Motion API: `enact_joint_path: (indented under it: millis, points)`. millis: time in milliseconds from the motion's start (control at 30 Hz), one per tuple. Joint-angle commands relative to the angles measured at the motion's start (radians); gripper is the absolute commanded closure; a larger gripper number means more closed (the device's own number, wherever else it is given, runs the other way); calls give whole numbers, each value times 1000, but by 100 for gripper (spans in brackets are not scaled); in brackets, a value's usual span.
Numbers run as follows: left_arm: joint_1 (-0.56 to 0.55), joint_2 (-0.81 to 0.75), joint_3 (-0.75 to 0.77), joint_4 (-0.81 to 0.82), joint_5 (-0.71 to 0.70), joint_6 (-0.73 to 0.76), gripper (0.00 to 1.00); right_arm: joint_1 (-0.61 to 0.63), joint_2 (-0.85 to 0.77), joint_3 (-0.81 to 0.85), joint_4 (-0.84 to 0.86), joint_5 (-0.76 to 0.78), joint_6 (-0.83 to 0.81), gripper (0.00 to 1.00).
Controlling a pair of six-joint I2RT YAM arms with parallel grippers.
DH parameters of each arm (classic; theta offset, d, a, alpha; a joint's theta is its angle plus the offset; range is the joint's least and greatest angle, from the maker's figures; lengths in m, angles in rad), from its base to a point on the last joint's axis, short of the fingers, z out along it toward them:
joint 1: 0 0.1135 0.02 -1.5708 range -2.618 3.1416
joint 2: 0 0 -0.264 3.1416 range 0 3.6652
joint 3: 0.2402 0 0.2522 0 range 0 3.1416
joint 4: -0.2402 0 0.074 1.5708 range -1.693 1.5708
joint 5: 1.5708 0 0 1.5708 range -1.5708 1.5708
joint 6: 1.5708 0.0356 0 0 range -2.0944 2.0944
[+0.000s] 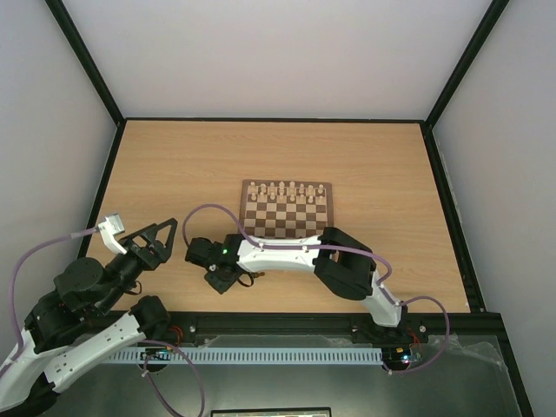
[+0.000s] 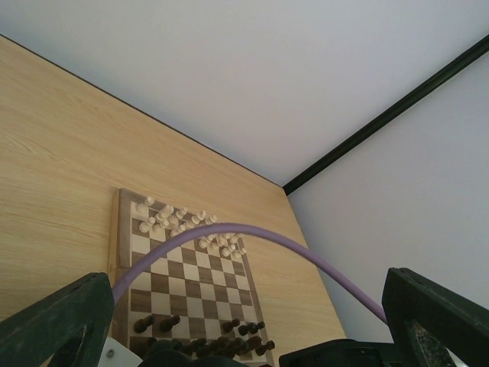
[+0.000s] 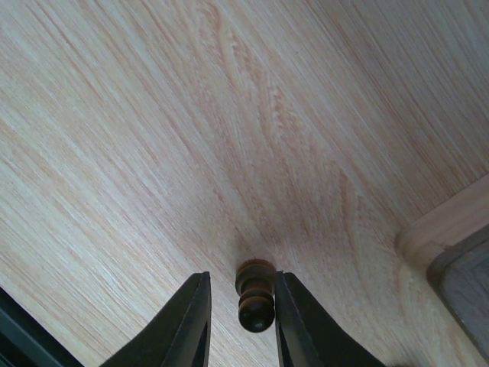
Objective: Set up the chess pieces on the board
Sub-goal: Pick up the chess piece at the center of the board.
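A small dark brown turned wooden chess piece (image 3: 256, 294) is seen on the pale wood-grain tabletop (image 1: 174, 165), off the board and just beside one corner of it. It is framed by the black fingers (image 3: 191, 325) of the right gripper (image 3: 242, 290). One finger is set against the piece, while a sliver of tabletop is visible between the piece and the other finger, so the jaws are narrowly parted around it rather than clamped.

The square wooden chessboard (image 1: 287, 221), with dark brown and light tan squares and a brown border, is placed at the middle of the table. Other dark brown chess pieces (image 2: 164, 323) are gathered on the rows at its near end, and pale cream pieces (image 1: 287, 189) are lined along its far rows.

The left gripper (image 1: 156, 236) is held above the table, well apart from the board on its left, with its jaws spread wide and nothing between them. In the left wrist view a purple cable (image 2: 229, 227) is arched across the board.
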Motion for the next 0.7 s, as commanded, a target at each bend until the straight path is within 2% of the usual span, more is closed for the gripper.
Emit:
enact_joint_path:
  millis: [0,167,300,367,667]
  points:
    - [5,-15,23,-12,-15,18,1,0,38,33,-71,10,-12,80]
    - [5,-15,20,-12,-16,18,1,-1,44,30,-81,3,-14,84]
    - [5,-14,17,-11,-17,18,1,-1,30,21,-92,6,-16,94]
    - [5,-12,17,-9,-17,18,1,-2,2,5,-91,21,-17,95]
    - [5,-6,27,-5,-31,27,1,-95,-286,-123,-71,58,-17,96]
